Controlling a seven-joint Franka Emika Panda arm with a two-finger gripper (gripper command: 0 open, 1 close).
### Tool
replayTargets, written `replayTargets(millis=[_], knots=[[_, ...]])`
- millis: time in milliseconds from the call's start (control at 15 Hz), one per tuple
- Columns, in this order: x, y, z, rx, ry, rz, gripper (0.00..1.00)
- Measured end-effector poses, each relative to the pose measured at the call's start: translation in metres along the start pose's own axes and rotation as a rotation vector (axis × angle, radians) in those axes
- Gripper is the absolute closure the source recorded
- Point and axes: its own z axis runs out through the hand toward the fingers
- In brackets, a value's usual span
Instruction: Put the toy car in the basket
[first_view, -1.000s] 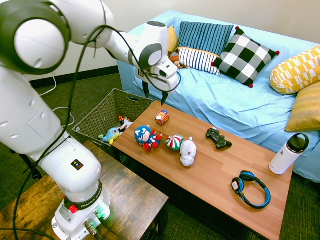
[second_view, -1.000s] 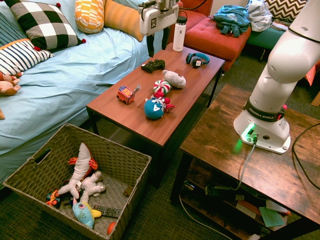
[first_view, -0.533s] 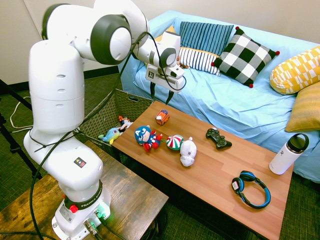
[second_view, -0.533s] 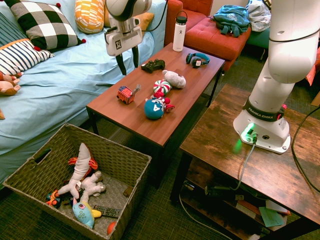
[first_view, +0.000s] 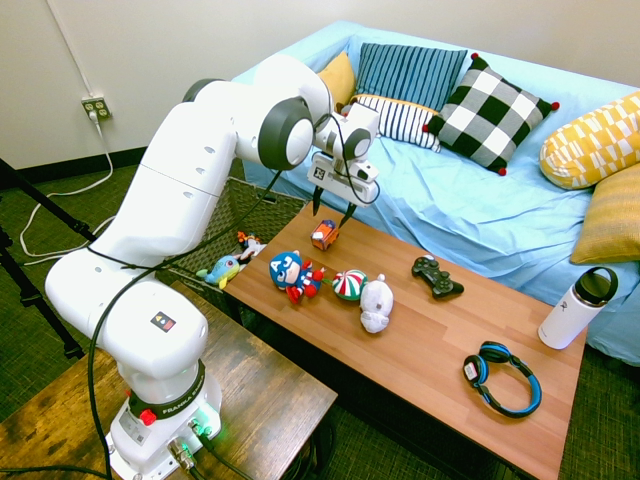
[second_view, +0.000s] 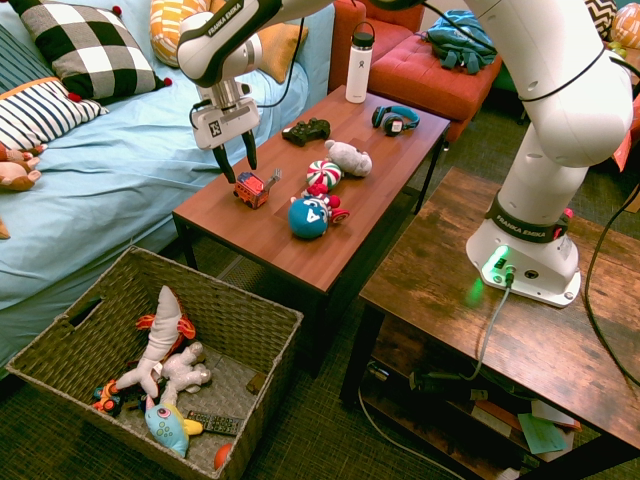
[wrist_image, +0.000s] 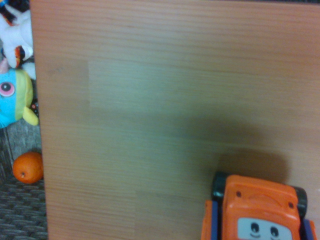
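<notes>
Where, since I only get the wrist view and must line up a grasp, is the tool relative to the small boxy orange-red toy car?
Observer: The tool hangs close above the small boxy orange-red toy car, which stands on the long wooden table. It looks clear of the car.
Operator: Are its fingers open wide enough to go around it?
Observer: They are spread open and point steeply down; the gap looks about as wide as the car.
</notes>
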Motion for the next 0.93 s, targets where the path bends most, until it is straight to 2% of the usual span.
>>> replayTargets(millis=[267,667,733,933], knots=[[0.009,-0.010,0.010,-0.055,-0.047,-0.010,0.00],[0.003,-0.018,0.019,-0.215,-0.130,0.030,0.00],[0.003,-0.018,0.020,-0.229,-0.141,0.034,1.00],[0.005,-0.019,0.019,-0.236,-0.147,0.035,1.00]])
